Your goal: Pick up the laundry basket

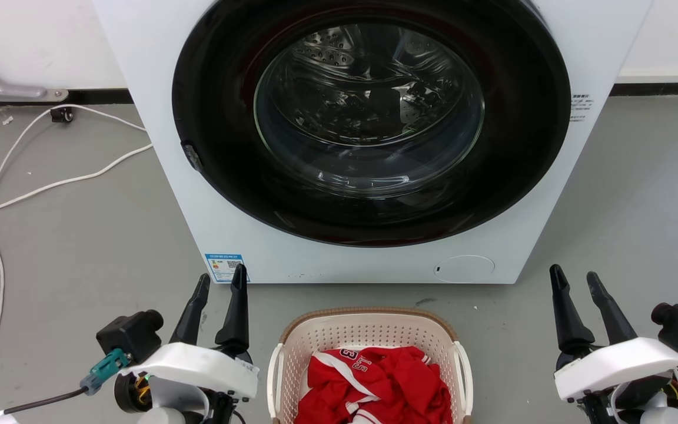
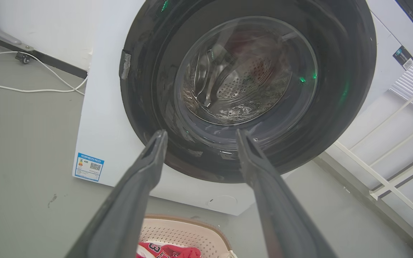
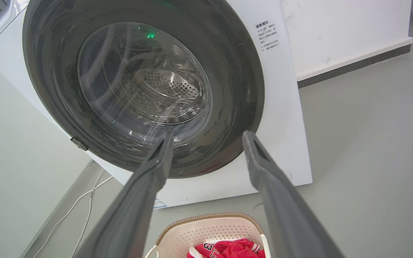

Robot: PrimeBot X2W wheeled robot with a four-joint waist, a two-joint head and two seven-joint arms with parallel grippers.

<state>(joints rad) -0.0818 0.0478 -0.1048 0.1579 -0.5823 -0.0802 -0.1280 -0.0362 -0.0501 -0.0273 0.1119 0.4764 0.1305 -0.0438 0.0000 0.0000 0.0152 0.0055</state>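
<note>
Left claw (image 1: 221, 274) and right claw (image 1: 574, 272) gape empty either side of laundry basket (image 1: 368, 333)

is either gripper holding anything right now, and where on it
Nothing is held. The left gripper and right gripper are both open and empty, either side of the laundry basket, which sits untouched on the floor.

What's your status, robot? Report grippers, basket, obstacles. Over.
Left gripper open, empty. Right gripper open, empty. Basket on floor between them, red clothes inside, ungripped. Washer close behind.
</note>
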